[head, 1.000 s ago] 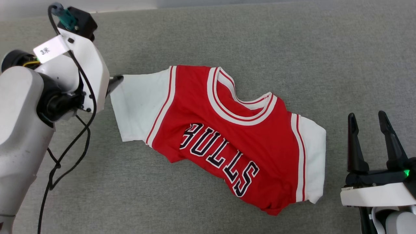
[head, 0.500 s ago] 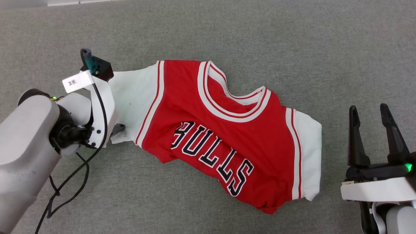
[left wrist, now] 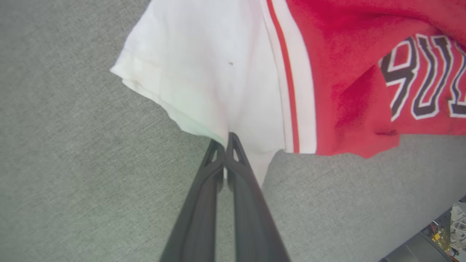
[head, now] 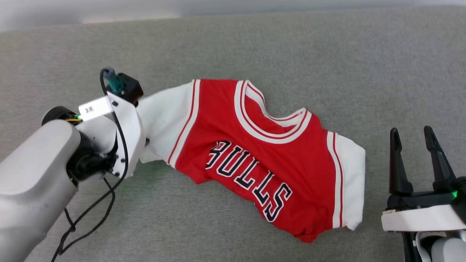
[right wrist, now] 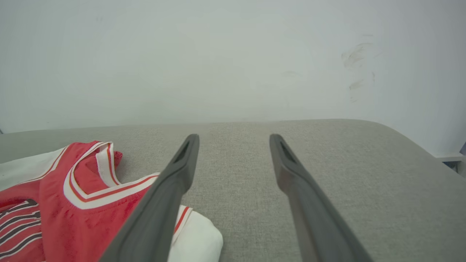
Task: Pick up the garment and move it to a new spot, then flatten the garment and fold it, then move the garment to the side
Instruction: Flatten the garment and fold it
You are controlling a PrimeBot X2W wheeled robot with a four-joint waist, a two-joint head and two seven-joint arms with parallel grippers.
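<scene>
Grey fabric surface (head: 327,54) spans your whole work area. The garment (head: 276,153) lies face up near the middle of it, crumpled rather than flat. Its long axis runs sleeve to sleeve, upper left to lower right in the head view, and the lower body is bunched up under the lettering (head: 249,180).

The left white sleeve (head: 164,112) sits at your left arm. The right white sleeve (head: 351,182) ends near your right arm, not touching it.

Left gripper (left wrist: 226,140): fingers are pressed together on the lower edge of the left white sleeve, and the cloth looks pinched between them. So you hold one end of the long axis.

Right gripper (head: 410,128): fingers spread, holding nothing, off to the right of the garment.

My read is that you're at the move/flatten stage. The whole garment lies to the right of the closed pincer, so a leftward pull runs along the axis and stretches it. The right arm is nearer the opposite sleeve. Risk: with a one-corner grip, the cloth may trail and bunch further.
</scene>
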